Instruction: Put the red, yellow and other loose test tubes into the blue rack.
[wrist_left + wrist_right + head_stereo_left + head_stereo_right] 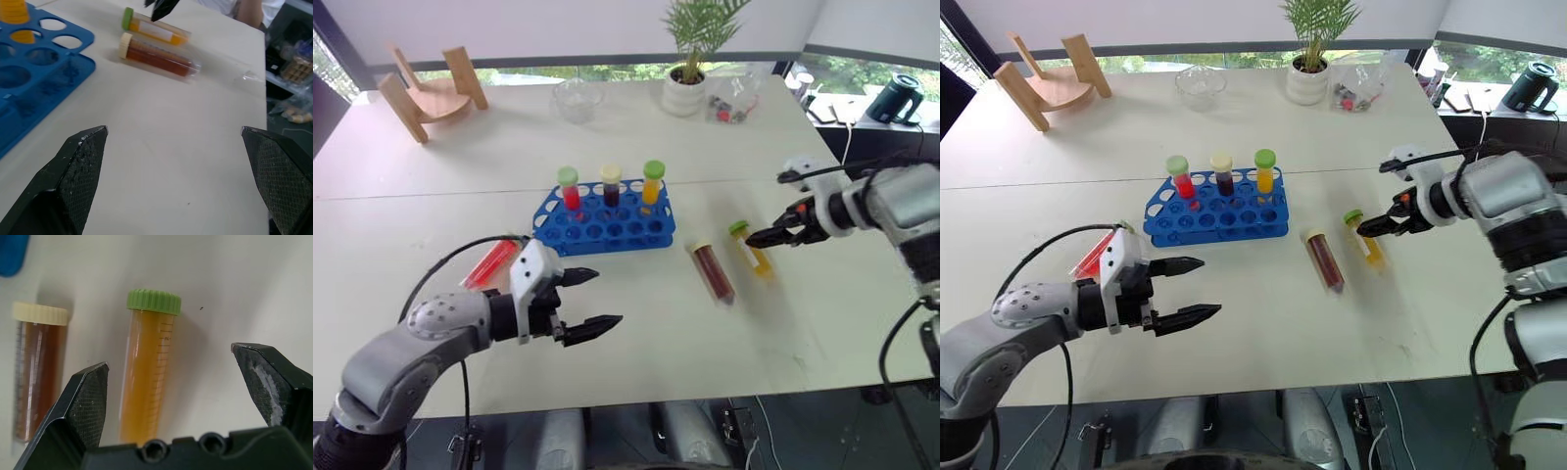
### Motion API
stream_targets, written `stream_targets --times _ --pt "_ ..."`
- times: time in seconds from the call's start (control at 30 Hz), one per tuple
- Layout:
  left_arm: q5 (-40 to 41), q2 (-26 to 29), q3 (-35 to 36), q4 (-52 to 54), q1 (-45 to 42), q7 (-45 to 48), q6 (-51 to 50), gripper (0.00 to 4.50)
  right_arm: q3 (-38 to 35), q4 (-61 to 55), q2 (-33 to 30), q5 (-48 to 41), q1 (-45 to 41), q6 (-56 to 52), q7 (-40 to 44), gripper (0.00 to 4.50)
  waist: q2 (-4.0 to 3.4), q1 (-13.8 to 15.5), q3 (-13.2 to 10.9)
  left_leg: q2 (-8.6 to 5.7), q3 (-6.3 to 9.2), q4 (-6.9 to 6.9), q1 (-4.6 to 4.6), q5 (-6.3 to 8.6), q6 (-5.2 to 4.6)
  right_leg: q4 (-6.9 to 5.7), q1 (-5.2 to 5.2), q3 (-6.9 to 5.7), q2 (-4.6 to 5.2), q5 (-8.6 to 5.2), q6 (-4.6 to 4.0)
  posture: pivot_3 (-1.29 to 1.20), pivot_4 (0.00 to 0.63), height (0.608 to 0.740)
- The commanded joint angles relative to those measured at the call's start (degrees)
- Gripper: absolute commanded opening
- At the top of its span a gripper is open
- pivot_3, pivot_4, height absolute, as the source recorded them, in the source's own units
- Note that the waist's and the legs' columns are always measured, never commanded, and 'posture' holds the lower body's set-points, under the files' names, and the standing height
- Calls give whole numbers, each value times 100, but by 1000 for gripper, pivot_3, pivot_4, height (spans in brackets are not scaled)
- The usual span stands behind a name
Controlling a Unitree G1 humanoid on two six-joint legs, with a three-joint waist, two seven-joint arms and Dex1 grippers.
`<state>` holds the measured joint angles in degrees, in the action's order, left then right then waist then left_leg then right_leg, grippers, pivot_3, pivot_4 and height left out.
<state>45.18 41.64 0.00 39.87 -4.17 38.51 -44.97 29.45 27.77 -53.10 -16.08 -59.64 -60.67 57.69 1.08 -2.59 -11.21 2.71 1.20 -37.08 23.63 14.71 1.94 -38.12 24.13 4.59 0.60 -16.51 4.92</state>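
Head views: you have the blue rack (607, 220) at mid-table with three capped tubes already standing along its far row, so most holes toward you are free. Two loose tubes lie flat on the table (460, 166) to the rack's right: the brown tube (713, 271) with cream cap, and just beside it the yellow tube (751, 250) with green cap, caps pointing away from you. A red tube (491, 262) lies to the rack's left, partly behind your left arm. The right gripper (773, 235) hovers at the yellow tube, fingers apart and empty. The left gripper (590, 304) hangs over bare table in front of the rack, jaws spread wide, holding nothing.

Left wrist view: the rack's corner sits to one side and both loose tubes lie ahead, with open tabletop between them and the fingertips (83, 147). The table edge shows beyond the tubes (a roll that way looks possible).

Right wrist view: the yellow tube (149, 367) lies lengthwise between the spread fingers (90, 387), not yet touched; the brown tube (39, 367) sits just outside one finger. My reading: the fingers straddle the yellow tube for a pinch across its body. Clearance on the brown tube's side is tight, so close carefully or you may nudge it.
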Motion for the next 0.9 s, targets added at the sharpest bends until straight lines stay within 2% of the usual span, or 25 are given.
stream_targets --times 0.03,0.13,0.3,0.37,0.4,0.5,0.57,0.63,0.7,0.8,0.9 --pt "-206 -38 -171 179 84 -55 127 4500 151 540 265 614 -280 480 109 4426 0 4 0 0 -1 0 0 -2 3 -1 0 1 0 0 0 0 150 740" --pt "-394 -76 -341 131 102 -58 196 4500 275 889 506 933 -375 650 418 4426 0 6 0 0 -1 -1 -1 -3 5 -3 0 1 0 1 0 0 150 740" --pt "-559 -211 -405 7 127 -53 266 4500 491 823 509 1433 -96 1107 972 2158 -1 15 1 0 1 -2 -1 -3 5 -4 -3 -2 0 2 2 0 150 740" --pt "-592 -261 -377 -66 160 -41 302 4500 424 808 499 1577 -13 1226 1022 1064 0 14 3 0 2 0 -5 -3 5 -6 -6 -2 0 2 2 0 150 740" --pt "-613 -277 -321 -119 173 -48 318 4500 270 800 522 1584 0 1330 959 864 1 13 3 0 2 0 -10 -3 5 -6 -11 -3 0 2 2 0 150 740" --pt "-456 -308 107 -282 226 -60 316 4500 -757 286 675 1040 50 1934 901 863 0 2 3 0 4 -1 -13 -3 5 -6 -16 -3 0 2 2 0 150 740" --pt "-372 -297 556 -411 310 -40 404 4500 -1821 -904 870 68 383 2179 1161 863 -2 -39 1 1 -1 -3 -14 -3 5 -8 -13 1 -1 3 4 0 150 740" --pt "-477 -287 898 -597 320 -85 551 4500 -2963 -2188 1412 -935 822 1829 694 863 -7 -105 0 6 4 4 -16 -3 5 -13 -11 0 -7 3 4 0 150 740" --pt "-491 -251 1070 -695 305 -60 603 4500 -3659 -3191 2169 -1466 1326 1535 -269 863 -5 -112 3 10 19 7 -22 -3 5 -34 -11 -4 -15 2 2 0 150 740" --pt "-326 -231 1137 -694 269 -2 482 4500 -3658 -4459 3177 -1381 2321 2071 -1312 863 4 17 9 9 51 2 -19 -3 6 -29 -31 -31 -17 -1 -3 0 150 740" --pt "-314 -125 1052 -682 183 112 387 4500 -3203 -4824 3777 -765 3101 2981 -1975 863 2 70 7 -9 48 -1 -18 -11 21 -16 -44 -35 8 0 3 0 150 740"
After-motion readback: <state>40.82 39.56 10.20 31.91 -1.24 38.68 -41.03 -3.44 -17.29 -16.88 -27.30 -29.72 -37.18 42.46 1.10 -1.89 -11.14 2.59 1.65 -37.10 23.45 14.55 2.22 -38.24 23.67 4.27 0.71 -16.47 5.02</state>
